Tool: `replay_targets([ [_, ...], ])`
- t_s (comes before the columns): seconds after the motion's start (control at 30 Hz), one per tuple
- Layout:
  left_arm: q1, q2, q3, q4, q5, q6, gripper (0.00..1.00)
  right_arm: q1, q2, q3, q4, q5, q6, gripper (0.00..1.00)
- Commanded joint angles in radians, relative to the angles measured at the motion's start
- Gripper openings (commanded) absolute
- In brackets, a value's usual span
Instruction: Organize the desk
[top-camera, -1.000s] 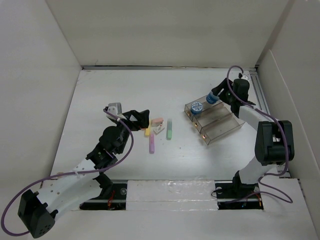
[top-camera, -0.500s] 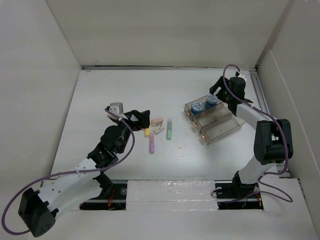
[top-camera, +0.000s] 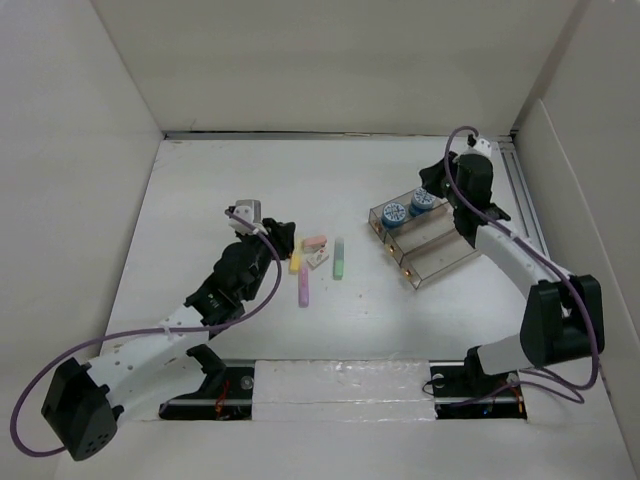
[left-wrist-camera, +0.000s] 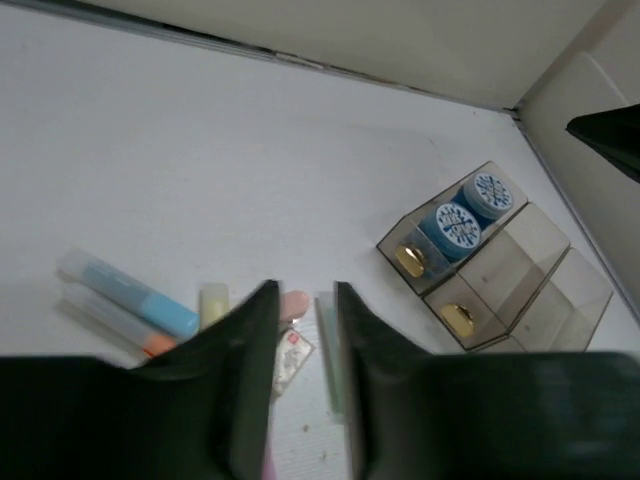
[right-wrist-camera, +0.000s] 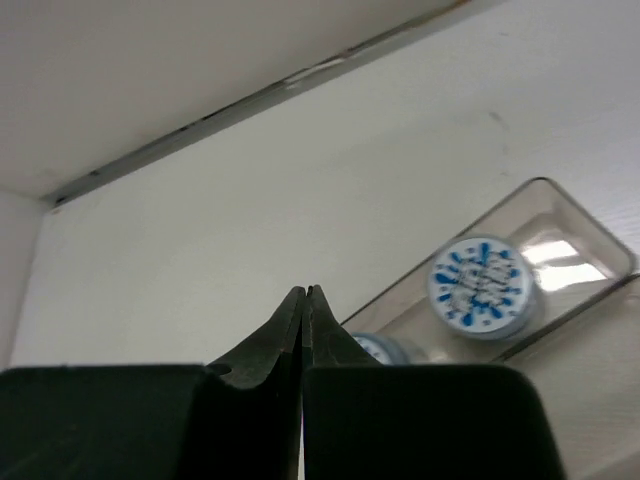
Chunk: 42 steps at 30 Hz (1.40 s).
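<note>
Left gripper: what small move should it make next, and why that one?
Probably lower the left gripper a little onto the small peach block. Its jaws stand open, the block shows between them in the wrist view, and it lies loose on the desk beside the green marker, while the clear tray seems to have room.

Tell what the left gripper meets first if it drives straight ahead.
Probably nothing on the desk: it would pass over the small white printed tag, framed by the open jaws of the left gripper, and the pink block; depth is unclear.

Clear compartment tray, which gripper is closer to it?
Right. The right gripper hangs at the clear tray's far end; the left gripper is well to its left, by the markers.
</note>
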Motion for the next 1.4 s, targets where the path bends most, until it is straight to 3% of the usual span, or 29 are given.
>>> replay_targets([
  [0.0, -0.002, 0.067, 0.061, 0.028, 0.016, 0.047, 0.24, 0.084, -0.110, -0.053, 0.120, -0.092, -0.003, 0.00],
  [0.03, -0.002, 0.084, 0.071, 0.031, 0.010, 0.050, 0.09, 0.107, -0.130, -0.076, 0.120, -0.103, -0.015, 0.00],
  [0.1, -0.002, 0.138, 0.073, 0.054, 0.005, 0.072, 0.00, 0.170, -0.197, -0.097, 0.112, -0.125, -0.026, 0.00],
  [0.3, -0.002, 0.201, 0.090, 0.080, 0.057, 0.079, 0.00, 0.331, -0.424, -0.214, 0.080, -0.168, -0.078, 0.00],
  [0.43, -0.011, 0.204, 0.096, 0.032, 0.039, 0.058, 0.01, 0.404, -0.589, -0.257, 0.017, -0.117, -0.112, 0.00],
  [0.6, -0.036, 0.245, 0.108, -0.076, 0.032, 0.035, 0.15, 0.436, -0.688, -0.332, 0.020, -0.065, -0.101, 0.10],
  [0.63, -0.053, 0.253, 0.110, -0.083, 0.004, 0.032, 0.24, 0.445, -0.690, -0.343, 0.031, -0.059, -0.094, 0.12],
  [0.67, -0.086, 0.284, 0.130, -0.121, -0.017, 0.009, 0.33, 0.445, -0.676, -0.372, 0.049, -0.048, -0.089, 0.20],
  [0.93, -0.097, 0.302, 0.113, -0.296, -0.021, -0.160, 0.40, 0.434, -0.619, -0.401, 0.094, -0.076, -0.067, 0.43],
  [1.1, -0.174, 0.325, 0.088, -0.392, 0.042, -0.281, 0.54, 0.425, -0.602, -0.413, 0.115, -0.083, -0.055, 0.47],
  [1.37, -0.251, 0.497, 0.157, -0.577, -0.112, -0.410, 0.54, 0.407, -0.564, -0.409, 0.122, -0.112, -0.044, 0.47],
])
